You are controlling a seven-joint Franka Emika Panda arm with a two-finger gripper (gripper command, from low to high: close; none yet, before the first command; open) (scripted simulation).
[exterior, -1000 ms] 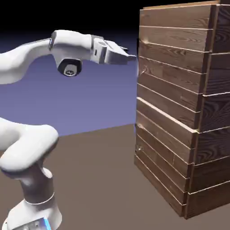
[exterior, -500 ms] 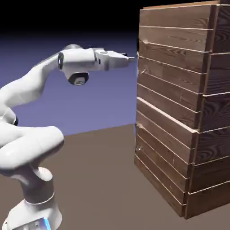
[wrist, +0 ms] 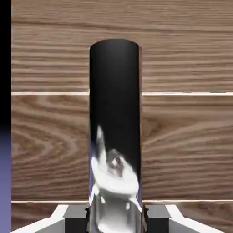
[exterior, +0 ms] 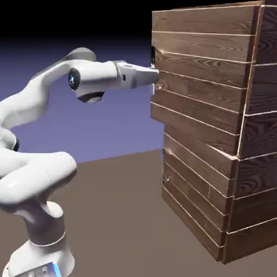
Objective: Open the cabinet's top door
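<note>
Exterior view | end effector (exterior: 156, 77) clamped on handle (wrist: 114, 113) | top door (exterior: 189, 103) ajar | table (exterior: 119, 216) bare

Tall cabinet (exterior: 254, 162) of dark brown horizontal planks with pale seams, standing upright on the table at the exterior view's right. Top door (exterior: 189, 103) of about five planks, swung slightly ajar, its near edge jutting out past the shorter lower panel beneath. In the hand view, handle (wrist: 114, 113) seen as a dark, glossy upright cylinder, large in the middle of the picture, against door planks filling the background, with a pale reflection low on its surface.
</note>
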